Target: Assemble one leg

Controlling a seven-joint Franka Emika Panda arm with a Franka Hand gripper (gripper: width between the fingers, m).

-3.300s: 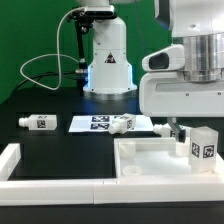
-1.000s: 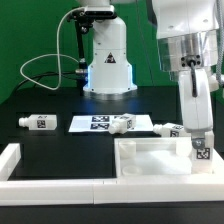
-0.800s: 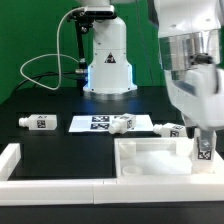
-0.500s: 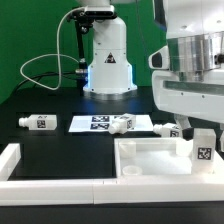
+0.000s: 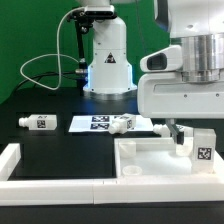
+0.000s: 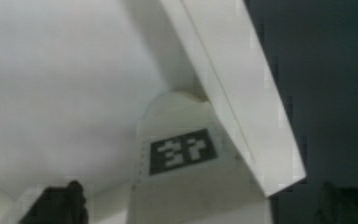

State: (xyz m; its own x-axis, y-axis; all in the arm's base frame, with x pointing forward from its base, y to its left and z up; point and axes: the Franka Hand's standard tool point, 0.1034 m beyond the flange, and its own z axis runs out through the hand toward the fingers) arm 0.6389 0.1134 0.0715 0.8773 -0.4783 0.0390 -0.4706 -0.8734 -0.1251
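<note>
White arm point(image 5: 185, 85) low over tray panel point(image 5: 150, 155); fingers point(image 6: 60, 203) spread above leg point(image 5: 203, 150).

You're looking at black table point(image 5: 40, 100) carrying: flat white marker board point(image 5: 92, 123), small white tagged peg point(image 5: 38, 122) lying apart toward exterior view's left, second peg point(image 5: 125, 123) resting at board's edge, large white tray-like panel point(image 5: 150, 160) sitting near front.

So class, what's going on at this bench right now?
A Panda arm is bent low over the white square panel at the exterior view's right, working on the upright leg in its corner. The hand itself is open and holding nothing. Three more legs lie loose on the black table, one on the marker board.
</note>
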